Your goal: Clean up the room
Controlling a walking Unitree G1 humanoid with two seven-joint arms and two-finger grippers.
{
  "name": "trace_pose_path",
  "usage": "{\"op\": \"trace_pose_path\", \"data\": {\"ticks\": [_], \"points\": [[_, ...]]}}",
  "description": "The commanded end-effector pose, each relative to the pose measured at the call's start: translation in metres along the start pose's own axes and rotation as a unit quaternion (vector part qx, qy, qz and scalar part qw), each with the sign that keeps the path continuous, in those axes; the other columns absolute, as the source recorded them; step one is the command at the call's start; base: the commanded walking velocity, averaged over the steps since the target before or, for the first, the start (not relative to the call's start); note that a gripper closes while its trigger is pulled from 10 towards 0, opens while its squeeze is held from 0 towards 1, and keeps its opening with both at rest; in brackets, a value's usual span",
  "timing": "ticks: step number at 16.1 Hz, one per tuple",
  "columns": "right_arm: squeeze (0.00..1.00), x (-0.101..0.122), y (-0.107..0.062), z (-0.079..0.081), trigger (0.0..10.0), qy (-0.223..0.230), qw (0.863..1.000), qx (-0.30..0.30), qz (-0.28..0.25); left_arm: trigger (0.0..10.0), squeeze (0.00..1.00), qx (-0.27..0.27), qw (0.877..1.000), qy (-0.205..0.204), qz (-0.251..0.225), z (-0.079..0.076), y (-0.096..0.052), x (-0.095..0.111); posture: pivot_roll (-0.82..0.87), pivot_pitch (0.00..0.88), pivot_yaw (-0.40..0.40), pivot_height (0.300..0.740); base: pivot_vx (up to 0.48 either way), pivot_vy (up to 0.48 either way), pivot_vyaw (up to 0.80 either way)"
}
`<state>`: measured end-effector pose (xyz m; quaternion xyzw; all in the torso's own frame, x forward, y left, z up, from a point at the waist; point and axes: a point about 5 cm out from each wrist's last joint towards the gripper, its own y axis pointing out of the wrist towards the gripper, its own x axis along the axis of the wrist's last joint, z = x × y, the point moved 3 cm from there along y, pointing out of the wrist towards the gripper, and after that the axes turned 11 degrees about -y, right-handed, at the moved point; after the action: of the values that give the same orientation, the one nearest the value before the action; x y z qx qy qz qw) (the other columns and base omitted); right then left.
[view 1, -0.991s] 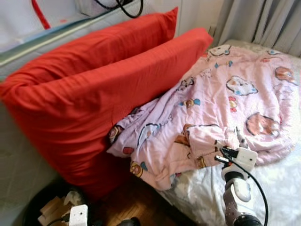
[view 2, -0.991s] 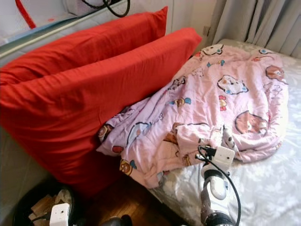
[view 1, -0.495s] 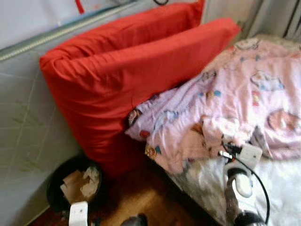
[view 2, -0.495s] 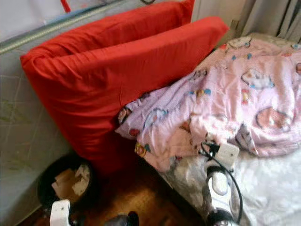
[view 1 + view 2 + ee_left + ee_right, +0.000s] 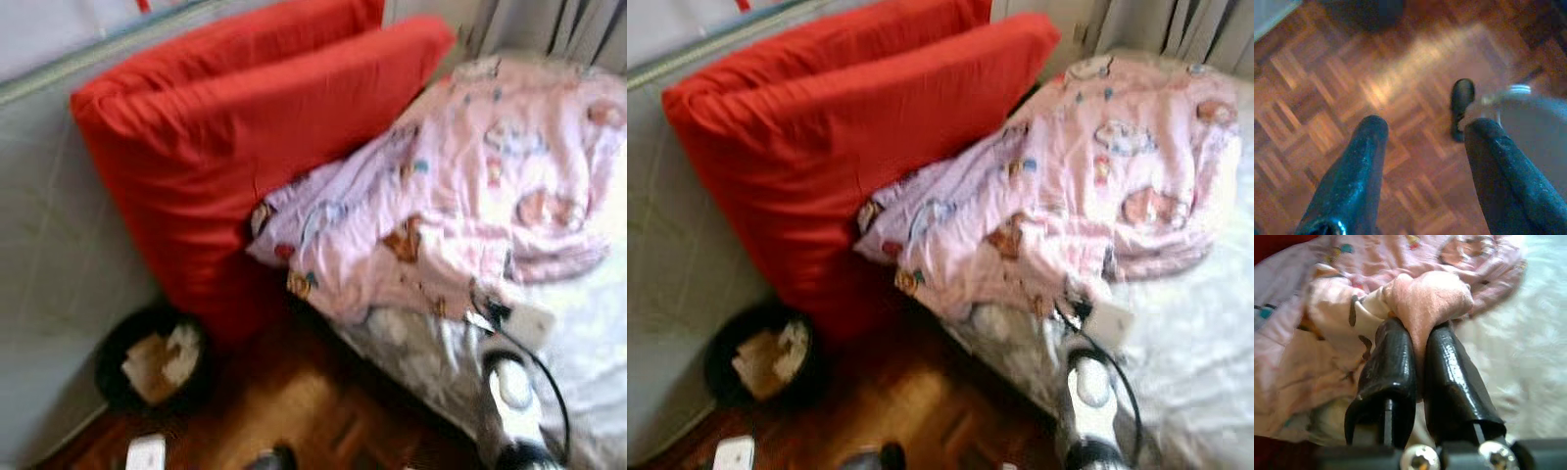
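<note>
Right claw pinched tight on pink quilt; paper scraps inside black bin.

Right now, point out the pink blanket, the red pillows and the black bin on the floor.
pink blanket (image 5: 1097, 186), right eye view, middle of the printed top.
red pillows (image 5: 823, 147), right eye view, face of the front pillow.
black bin (image 5: 110, 377), left eye view, its dark rim.

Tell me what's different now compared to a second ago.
The camera swung, so the black bin and wood floor come into sight. The right gripper stays clamped on a fold of the pink blanket, pulling its edge slightly back. The red pillows stayed put; the left gripper stays open over the floor.
</note>
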<state>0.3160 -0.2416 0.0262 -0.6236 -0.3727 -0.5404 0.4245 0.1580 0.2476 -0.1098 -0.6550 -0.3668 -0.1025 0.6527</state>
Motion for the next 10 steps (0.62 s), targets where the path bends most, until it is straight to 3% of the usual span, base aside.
{"op": "trace_pose_path", "data": {"ticks": [1, 6, 10], "points": [[0.00, 0.006, 0.000, 0.005, 10.0, -0.002, 1.000, 0.006, -0.018, 10.0, 0.00, 0.007, 1.000, 0.000, 0.008, 0.005, -0.002, -0.004, 0.06, 0.148, 0.045, 0.740, -0.255, 0.000, 0.00], [0.00, 0.019, 0.002, 0.018, 10.0, -0.020, 0.998, 0.034, -0.049, 10.0, 0.00, 0.004, 1.000, 0.000, 0.020, -0.006, -0.003, -0.017, 0.06, 0.149, 0.043, 0.740, -0.259, 0.000, 0.00], [0.00, 0.038, 0.003, 0.032, 10.0, -0.028, 0.993, 0.060, -0.096, 10.0, 0.00, -0.008, 1.000, 0.002, 0.029, -0.031, -0.001, -0.030, 0.06, 0.145, 0.043, 0.740, -0.125, 0.000, 0.00]]}}
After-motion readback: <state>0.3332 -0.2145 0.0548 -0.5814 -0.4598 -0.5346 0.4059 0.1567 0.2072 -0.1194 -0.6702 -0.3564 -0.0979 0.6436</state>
